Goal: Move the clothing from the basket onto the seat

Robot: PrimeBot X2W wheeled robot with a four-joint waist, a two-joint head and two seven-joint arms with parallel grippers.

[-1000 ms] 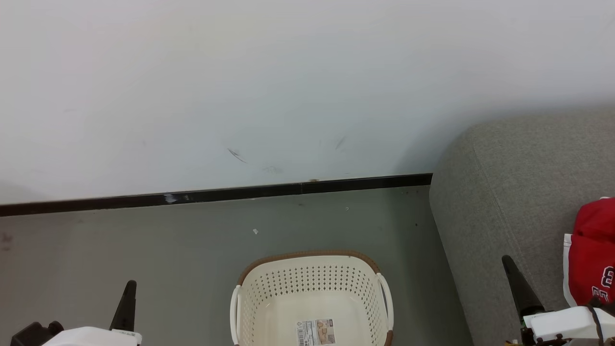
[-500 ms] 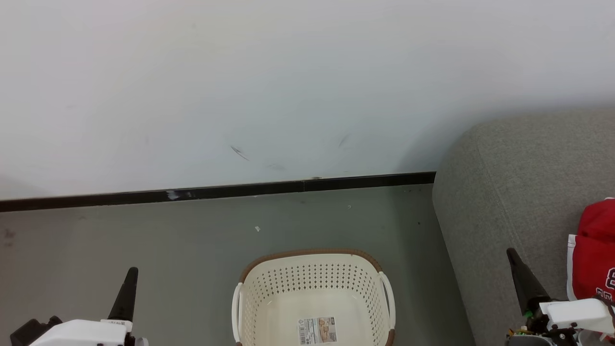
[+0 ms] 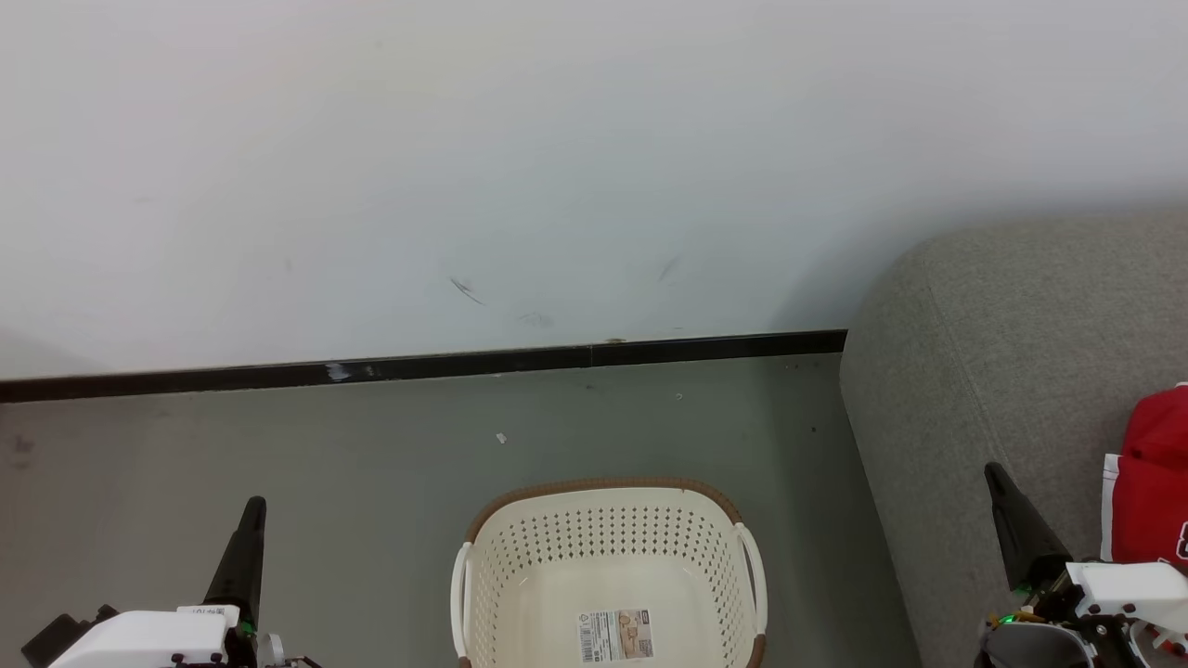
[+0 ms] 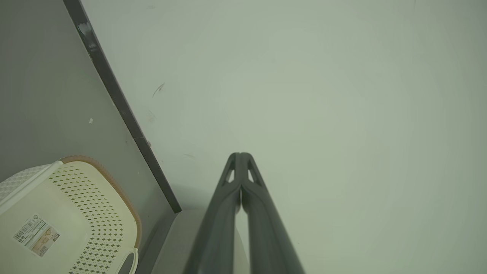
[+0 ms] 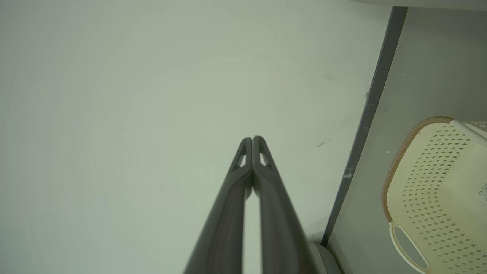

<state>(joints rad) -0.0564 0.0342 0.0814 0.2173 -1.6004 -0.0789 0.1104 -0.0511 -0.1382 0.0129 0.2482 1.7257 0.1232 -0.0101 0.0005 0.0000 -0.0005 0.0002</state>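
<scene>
Two wrist views settle the finger closure, which the head view leaves unclear. In the left wrist view we see the left gripper (image 4: 239, 156) with its two dark fingers pressed together at the tips, grasping nothing and pointing at the white wall (image 4: 342, 114). In the right wrist view the right gripper (image 5: 252, 139) is in the same condition, with the tips meeting and nothing between them. Each wrist view also takes in the black skirting board (image 4: 114, 91) and part of the basket (image 3: 603, 486).

The head view supplies the layout. The basket stands on the grey floor (image 3: 278, 445) at bottom centre, between the two grippers. The seat (image 3: 1002, 353) rises at the right, near the basket.

The clothing (image 3: 1146, 482) lies on the seat at the right edge of the head view, apart from the basket. We see bright red fabric with a white panel along its left side, and the frame edge cuts off the rest. The basket is cream-white with perforated walls, a brown rim and a paper label (image 3: 615, 635) on its floor.
</scene>
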